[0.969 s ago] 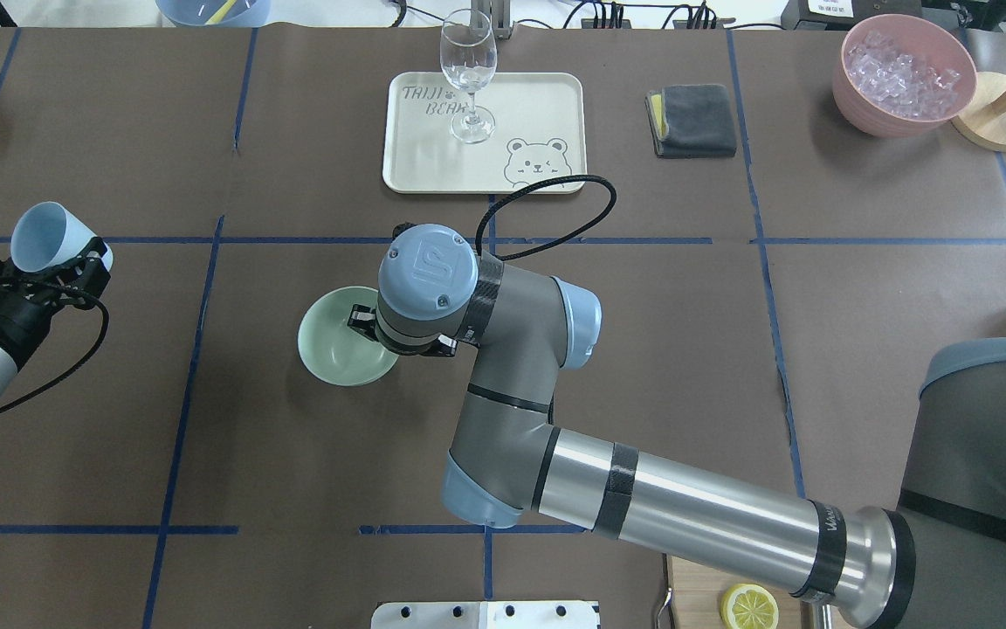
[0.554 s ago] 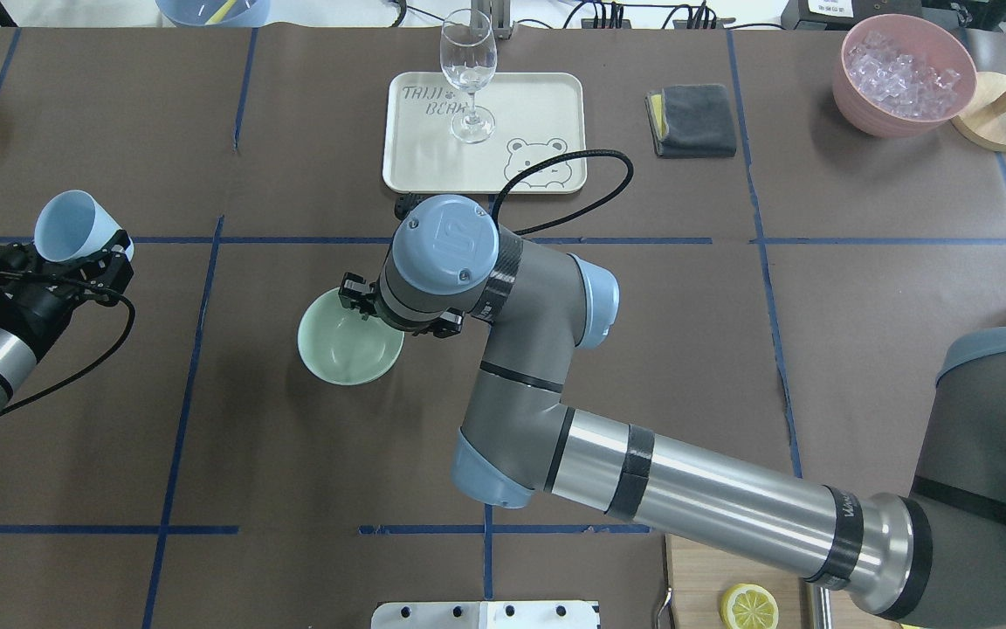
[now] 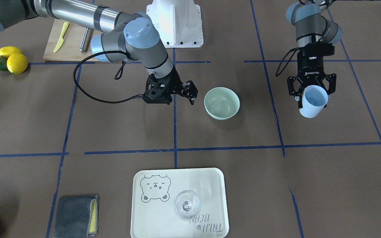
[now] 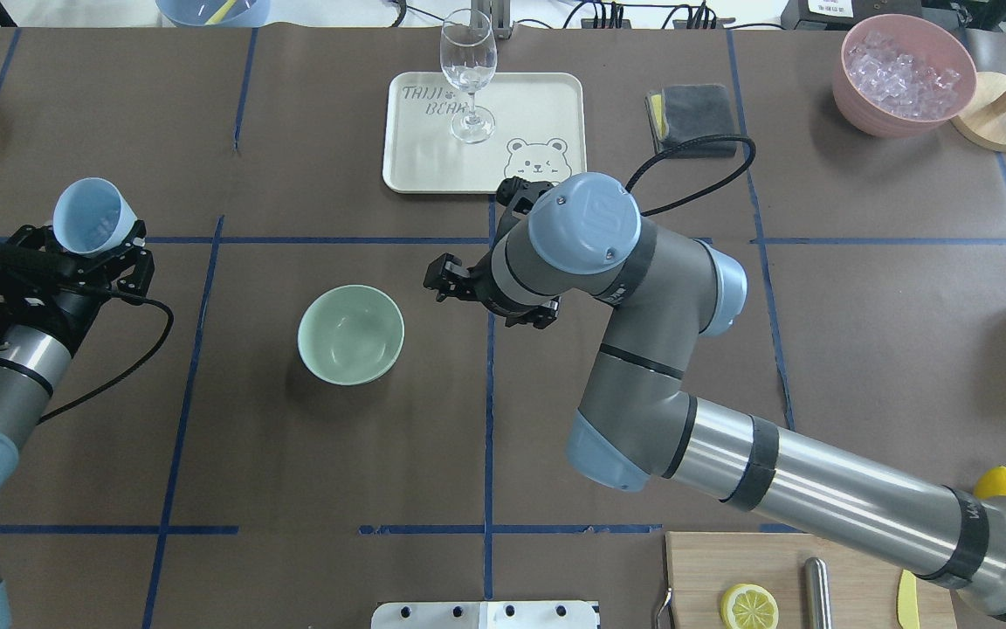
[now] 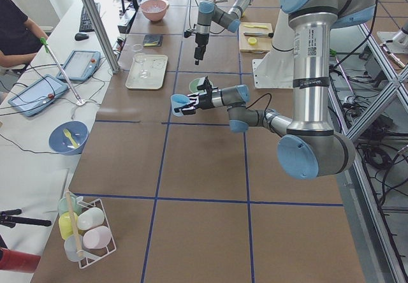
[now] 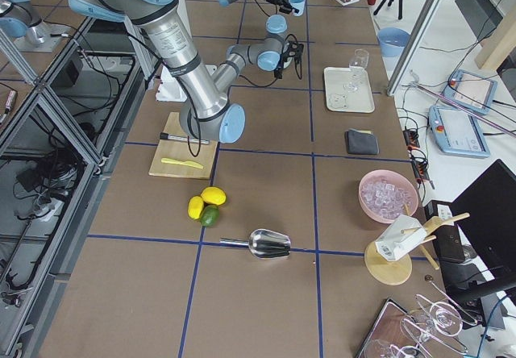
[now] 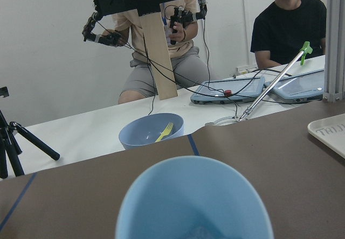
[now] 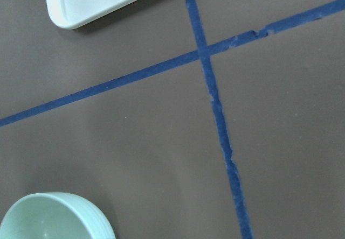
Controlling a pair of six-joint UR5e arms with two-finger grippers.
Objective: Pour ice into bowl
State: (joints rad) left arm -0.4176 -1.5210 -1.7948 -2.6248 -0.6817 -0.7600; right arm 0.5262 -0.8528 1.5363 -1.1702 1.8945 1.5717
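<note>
The pale mint-green bowl (image 4: 350, 335) stands empty and upright on the brown table; it also shows in the front view (image 3: 222, 102) and the right wrist view (image 8: 54, 217). My left gripper (image 4: 93, 243) is shut on a light blue cup (image 4: 93, 216), held tilted above the table well left of the bowl (image 3: 313, 100). Clear ice barely shows at the cup's bottom in the left wrist view (image 7: 200, 232). My right gripper (image 4: 436, 283) is open and empty, just right of the bowl and apart from it (image 3: 193, 94).
A cream tray (image 4: 547, 96) with a wine glass (image 4: 468, 74) lies beyond the bowl. A grey cloth (image 4: 691, 118) and a pink container of whitish ice (image 4: 905, 74) sit at the far right. A cutting board (image 4: 704, 577) lies at the near edge.
My right gripper has drawn away from over the bowl to its right, uncovering it. My left gripper has carried the cup a little to the right, toward the bowl.
</note>
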